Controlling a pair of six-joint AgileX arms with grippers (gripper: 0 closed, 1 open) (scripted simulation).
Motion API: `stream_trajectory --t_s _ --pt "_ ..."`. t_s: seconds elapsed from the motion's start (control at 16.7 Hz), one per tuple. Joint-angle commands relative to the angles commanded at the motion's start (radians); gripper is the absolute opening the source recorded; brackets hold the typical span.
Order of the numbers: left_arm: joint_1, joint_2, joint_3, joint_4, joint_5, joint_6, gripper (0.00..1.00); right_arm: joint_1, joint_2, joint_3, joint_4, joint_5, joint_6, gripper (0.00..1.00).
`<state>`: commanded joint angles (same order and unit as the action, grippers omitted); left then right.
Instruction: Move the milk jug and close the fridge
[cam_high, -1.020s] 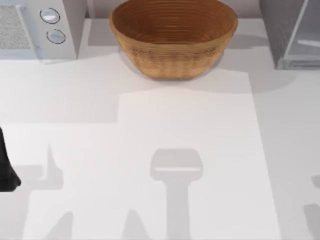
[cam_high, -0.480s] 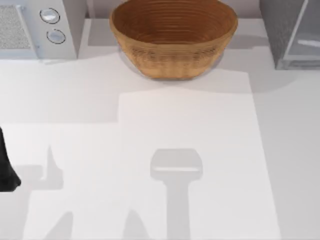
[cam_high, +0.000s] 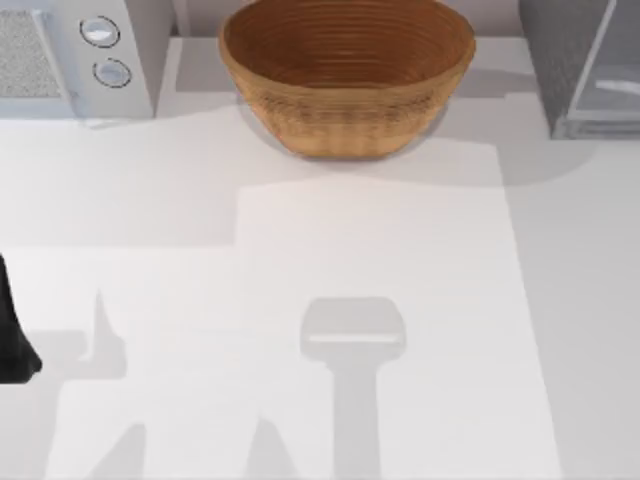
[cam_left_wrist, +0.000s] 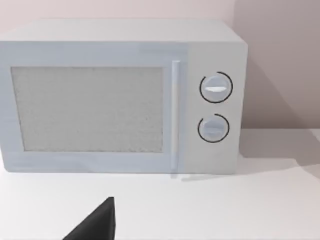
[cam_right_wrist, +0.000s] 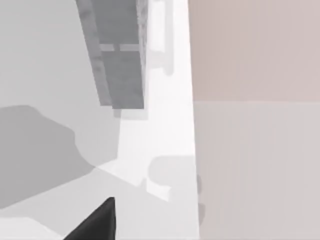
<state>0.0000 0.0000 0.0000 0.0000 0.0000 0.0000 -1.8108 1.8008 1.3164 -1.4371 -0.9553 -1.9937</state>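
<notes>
White desk (cam_high: 300, 250) spreads across the top view, crossed by soft grey shadows, with a pale pinkish wall behind it in my wrist views.

At about one o'clock on the desk stands the fridge (cam_high: 580, 65), a grey speckled cabinet with its pale glassy door panel (cam_high: 610, 90) on the side toward the desk's right edge. I cannot tell from these pictures whether that door is fully shut. My right wrist view sees the fridge (cam_right_wrist: 120, 55) as a tall grey slab at the desk's edge beside the wall.

At eleven o'clock sits a light-grey microwave (cam_high: 70, 55) with a mesh panel and two round knobs (cam_high: 100, 32); my left wrist view faces it (cam_left_wrist: 120, 95) squarely.

At twelve o'clock, between the two, rests a woven brown basket (cam_high: 345, 75).

My left arm (cam_high: 12, 335) shows as a dark shape at nine o'clock, at the desk's left edge. A dark tip of my left tool (cam_left_wrist: 97, 225) pokes into the left wrist view, and one of my right tool (cam_right_wrist: 97, 225) into the right wrist view. I cannot tell how wide either tool stands.
</notes>
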Motion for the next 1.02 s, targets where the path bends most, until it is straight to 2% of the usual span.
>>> stream_trajectory --t_s 0.36,0.54,0.72,1.02 --pt "0.0 0.0 0.0 0.0 0.0 0.0 1.0 0.013 -0.001 -0.004 0.01 0.004 0.013 1.0" --pt "0.0 0.0 0.0 0.0 0.0 0.0 1.0 0.081 0.004 -0.005 0.096 0.019 0.105 1.0" --pt "0.0 0.0 0.0 0.0 0.0 0.0 1.0 0.199 0.009 -0.006 0.255 0.047 0.292 1.0" --pt "0.0 0.0 0.0 0.0 0.0 0.0 1.0 0.46 0.016 -0.009 0.61 0.113 0.746 1.0"
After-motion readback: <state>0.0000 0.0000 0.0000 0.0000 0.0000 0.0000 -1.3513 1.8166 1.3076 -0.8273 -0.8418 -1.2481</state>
